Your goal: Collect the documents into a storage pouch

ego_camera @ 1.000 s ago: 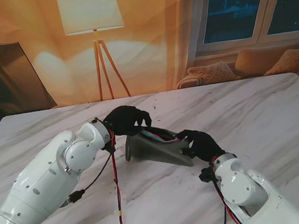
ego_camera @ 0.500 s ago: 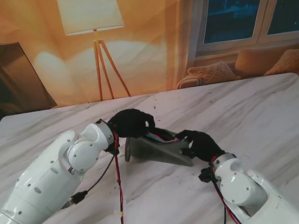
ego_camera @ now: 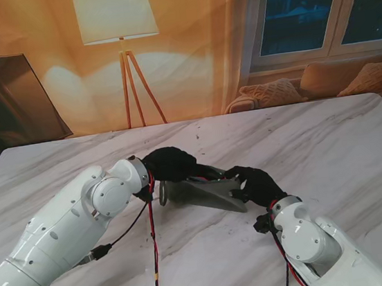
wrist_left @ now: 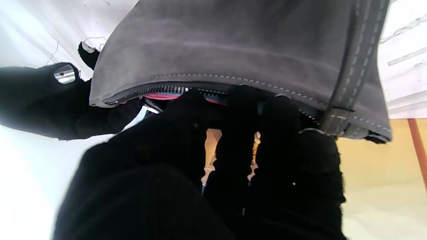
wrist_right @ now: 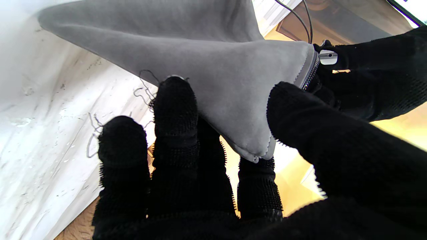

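Note:
A grey suede pouch [ego_camera: 208, 194] lies tilted on the marble table [ego_camera: 330, 140], its zipper mouth facing away from me. My left hand [ego_camera: 173, 164], in a black glove, reaches over that mouth. In the left wrist view its fingers [wrist_left: 240, 126] press into the open zipper [wrist_left: 166, 90], closed around the pink and teal edges of the documents [wrist_left: 160, 97] inside. My right hand [ego_camera: 255, 184] is shut on the pouch's right corner. In the right wrist view the pouch [wrist_right: 206, 66] is pinched between thumb [wrist_right: 300, 113] and fingers [wrist_right: 175, 106].
Red and black cables [ego_camera: 153, 252] hang from my left arm across the near table. A floor lamp [ego_camera: 118, 26] and a sofa with cushions [ego_camera: 336, 76] stand beyond the table's far edge.
My left hand has moved to the right and down into the pouch's mouth. The pouch's raised far edge has stayed about where it was. My right hand has kept its hold.

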